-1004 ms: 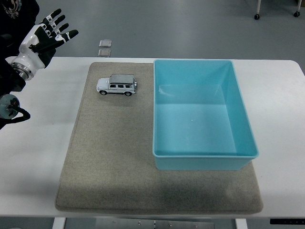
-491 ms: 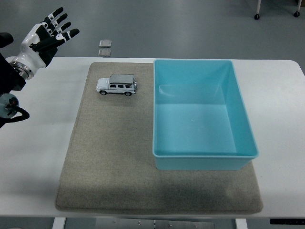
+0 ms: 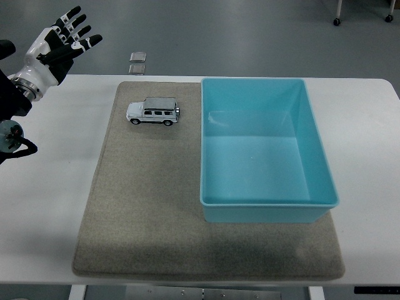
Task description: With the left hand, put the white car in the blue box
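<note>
Left hand (image 3: 57, 42) up at the top-left corner, over the far left edge of the white table (image 3: 50, 187), fingers (image 3: 76, 27) spread and released, holding nothing. Palm black, fingers black with white segments, pointing up and to the right. Black forearm enters from the left edge; a dark joint part with a cable loop sits lower at the left edge over the table.

White car (image 3: 154, 111) sits on the grey-beige mat (image 3: 144, 206), in the mat's far left part, on its wheels, side-on to the camera, nose pointing left. It is well apart from the left hand and near the blue box (image 3: 319, 162) but not touching; a strip of mat shows between the car's rear and the box's left wall.

Blue box is open-topped, rectangular, light blue, standing on the right half of the mat with its right side running past the mat edge at the far end. Nothing inside it. Car not yet in the box.

Mat lies flat on the table, covering most of the middle. Beyond the table's far edge, two small square plates (image 3: 138, 62) on the grey floor, one behind the other. Caster wheels (image 3: 337, 21) of some furniture at the top right.

Right hand not visible
</note>
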